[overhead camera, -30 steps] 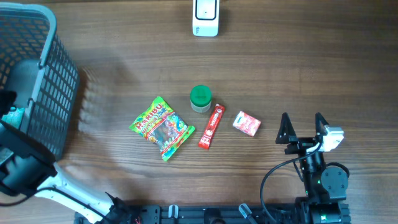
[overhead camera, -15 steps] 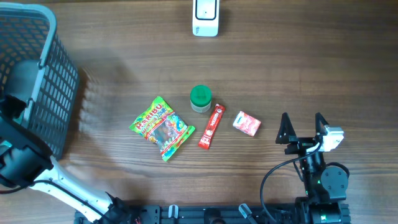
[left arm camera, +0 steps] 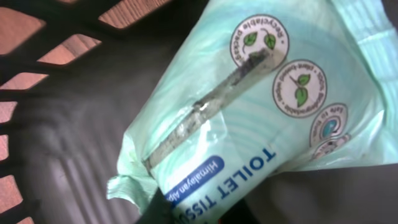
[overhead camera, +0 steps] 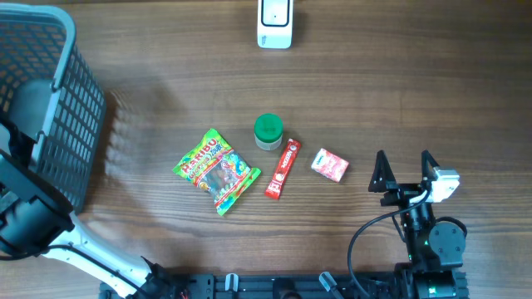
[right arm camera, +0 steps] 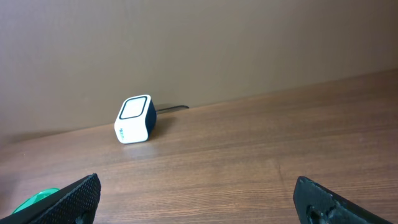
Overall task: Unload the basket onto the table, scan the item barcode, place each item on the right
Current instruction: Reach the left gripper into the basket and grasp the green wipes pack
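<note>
A pale green pack of toilet tissue (left arm camera: 249, 118) fills the left wrist view, lying inside the dark mesh basket (overhead camera: 58, 91) at the table's left edge. My left gripper (left arm camera: 196, 213) is shut on the pack's lower end, with a dark finger on either side of the blue label. From overhead the left arm (overhead camera: 29, 212) reaches down into the basket and hides the gripper and the pack. The white barcode scanner (overhead camera: 274, 23) stands at the table's far edge, and it shows as scanner (right arm camera: 135, 119) in the right wrist view. My right gripper (overhead camera: 405, 166) stands open over bare table near the front right.
A Haribo bag (overhead camera: 216, 170), a green-lidded jar (overhead camera: 268, 131), a red stick pack (overhead camera: 283, 169) and a small pink box (overhead camera: 330, 164) lie mid-table. The basket's walls enclose the left gripper closely.
The left gripper has closed on the tissue pack inside the basket, and its arm has shifted slightly. The right arm has not moved.
</note>
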Controlling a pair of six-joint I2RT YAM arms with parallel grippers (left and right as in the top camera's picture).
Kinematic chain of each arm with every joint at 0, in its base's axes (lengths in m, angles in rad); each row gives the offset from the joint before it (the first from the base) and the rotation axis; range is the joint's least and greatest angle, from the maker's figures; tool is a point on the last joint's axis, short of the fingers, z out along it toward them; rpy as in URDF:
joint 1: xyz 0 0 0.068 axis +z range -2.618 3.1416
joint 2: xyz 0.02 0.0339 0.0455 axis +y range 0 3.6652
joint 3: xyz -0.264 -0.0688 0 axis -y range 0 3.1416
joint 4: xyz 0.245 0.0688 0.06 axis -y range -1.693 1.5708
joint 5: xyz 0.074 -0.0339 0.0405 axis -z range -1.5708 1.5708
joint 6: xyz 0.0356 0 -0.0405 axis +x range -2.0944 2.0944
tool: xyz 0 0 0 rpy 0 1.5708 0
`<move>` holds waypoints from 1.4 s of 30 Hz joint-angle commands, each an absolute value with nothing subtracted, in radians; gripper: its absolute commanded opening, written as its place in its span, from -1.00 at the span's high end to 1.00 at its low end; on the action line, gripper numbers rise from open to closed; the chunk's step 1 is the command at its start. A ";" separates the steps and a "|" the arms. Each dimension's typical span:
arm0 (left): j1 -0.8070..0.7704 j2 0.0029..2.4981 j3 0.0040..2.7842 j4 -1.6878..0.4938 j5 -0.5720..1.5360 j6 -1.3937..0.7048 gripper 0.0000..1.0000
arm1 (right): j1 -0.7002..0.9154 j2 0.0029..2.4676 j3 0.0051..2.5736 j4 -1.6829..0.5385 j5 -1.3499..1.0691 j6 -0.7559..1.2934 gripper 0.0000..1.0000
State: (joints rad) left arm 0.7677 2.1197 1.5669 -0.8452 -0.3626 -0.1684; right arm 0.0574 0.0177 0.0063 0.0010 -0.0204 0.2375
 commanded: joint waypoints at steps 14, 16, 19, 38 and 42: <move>0.698 1.897 1.895 -1.101 -0.172 -0.271 0.92 | 0.062 0.014 0.005 0.006 -0.007 0.239 -1.00; 0.682 1.819 1.950 -1.116 -0.134 -0.338 0.92 | 0.062 0.014 0.005 0.006 -0.007 0.239 -0.99; 0.641 1.673 1.998 -1.113 -0.102 -0.411 0.92 | 0.062 0.014 0.005 0.006 -0.007 0.239 -1.00; -0.153 1.488 1.642 -1.262 -0.060 -0.519 0.92 | 0.062 0.014 0.005 0.006 -0.007 0.239 -0.99; -0.184 1.502 1.361 -1.153 -0.180 -0.682 0.92 | 0.062 0.014 0.005 0.006 -0.007 0.239 -0.99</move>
State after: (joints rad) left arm -0.1719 1.5078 1.5406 -1.2007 -0.0612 -0.5163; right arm 0.0574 0.0177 0.0063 0.0006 -0.0204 0.2371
